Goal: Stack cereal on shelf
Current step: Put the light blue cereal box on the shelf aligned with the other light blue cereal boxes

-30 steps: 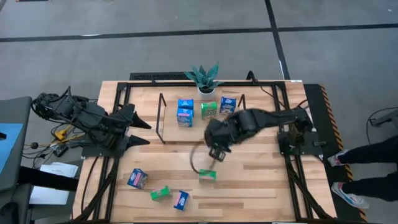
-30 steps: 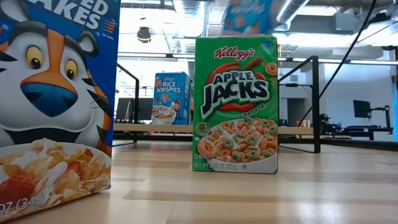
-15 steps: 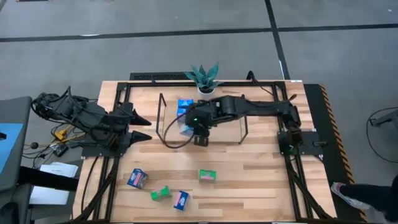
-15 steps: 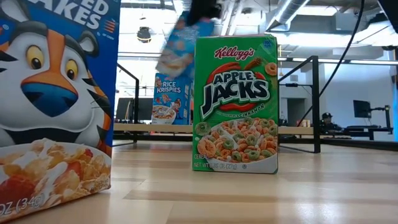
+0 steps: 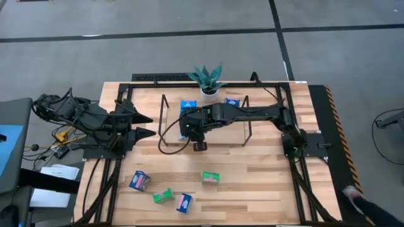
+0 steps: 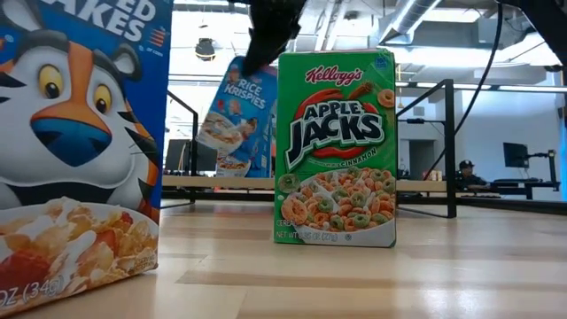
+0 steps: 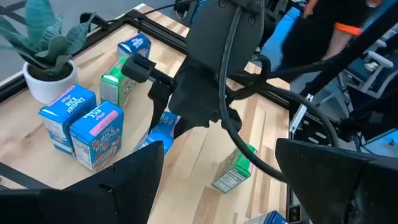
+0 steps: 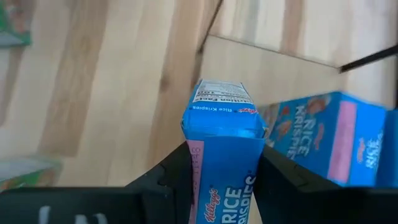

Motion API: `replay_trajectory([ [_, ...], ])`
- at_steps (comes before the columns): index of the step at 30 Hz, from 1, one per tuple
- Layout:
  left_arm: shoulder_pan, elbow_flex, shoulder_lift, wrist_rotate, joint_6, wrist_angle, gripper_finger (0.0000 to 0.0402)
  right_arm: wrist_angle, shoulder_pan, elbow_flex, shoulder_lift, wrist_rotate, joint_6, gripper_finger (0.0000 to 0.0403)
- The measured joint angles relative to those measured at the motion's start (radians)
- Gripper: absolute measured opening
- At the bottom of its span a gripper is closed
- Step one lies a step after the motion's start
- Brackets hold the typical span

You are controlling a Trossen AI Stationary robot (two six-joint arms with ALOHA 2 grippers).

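My right gripper [image 8: 221, 165] is shut on a blue Rice Krispies cereal box [image 6: 232, 115], above the left part of the shelf [image 5: 235, 131]. That shelf is a light-wood board in a black wire frame. Two blue boxes [image 7: 62, 115] [image 7: 96, 134], a green box [image 7: 118, 84] and another blue one [image 7: 134, 46] stand on it. On the near tabletop lie or stand two blue boxes [image 5: 139, 181] [image 5: 184, 202] and two green ones [image 5: 163, 196] [image 5: 211, 178]. My left gripper [image 5: 145, 125] waits open, left of the shelf. My right gripper pinches the blue box between its two fingers [image 8: 177, 177], one on each of two opposite sides near the box's upper end [image 6: 257, 66]. The fingers come from above, pointing down. The box hangs below them, lifted clear and tilted, its lower end [image 8: 219, 99] over the shelf board.
A potted plant [image 5: 207, 79] stands at the shelf's far edge. The wire frame's upright ends [image 5: 163, 120] [image 5: 247, 120] flank the board. In the low view a green Apple Jacks box [image 6: 335, 146] and a Frosted Flakes box [image 6: 75, 142] stand near. Bare wood lies between shelf and near boxes.
My right gripper has carried the blue box from above the table's middle toward the far-left, to over the shelf's left part, and has lowered it there. The box has come down beside the standing blue boxes and now hangs tilted. The left arm has turned its gripper and shifted it slightly toward the far side.
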Motion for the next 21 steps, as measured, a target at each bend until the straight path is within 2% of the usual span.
replay_trajectory([
  [12,0.000,0.000,0.000,-0.032,-0.007,0.000,0.0300,-0.011,-0.021,0.000,0.014,0.005,-0.024,0.0176],
  [21,0.000,0.000,0.000,-0.032,-0.007,0.000,0.0300,-0.007,-0.027,0.000,0.014,0.004,-0.024,0.0167],
])
